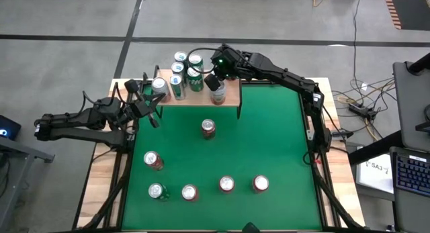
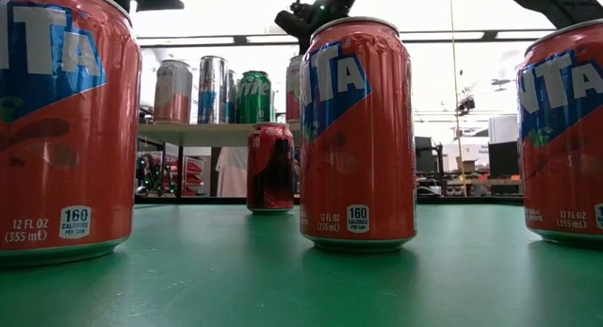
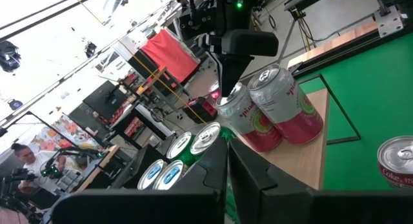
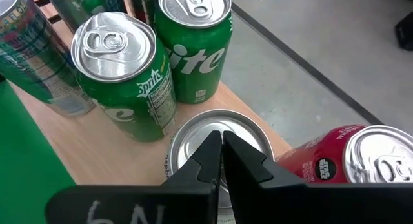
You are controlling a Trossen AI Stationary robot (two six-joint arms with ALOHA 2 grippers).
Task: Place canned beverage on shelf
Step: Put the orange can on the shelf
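The right end effector (image 4: 221, 161) hangs closed, empty, just above a can (image 4: 216, 146) standing on the shelf (image 1: 228, 95). That placement looks done; next it should fetch a bench can (image 1: 208, 128). Left end effector (image 1: 153, 117) waits closed beside the shelf.

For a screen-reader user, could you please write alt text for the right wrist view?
The right claw, shut, hangs just above the silver top of a can standing on the shelf. Beside it stand two green Sprite cans, and a red can shows on its other side, with grey floor beyond.
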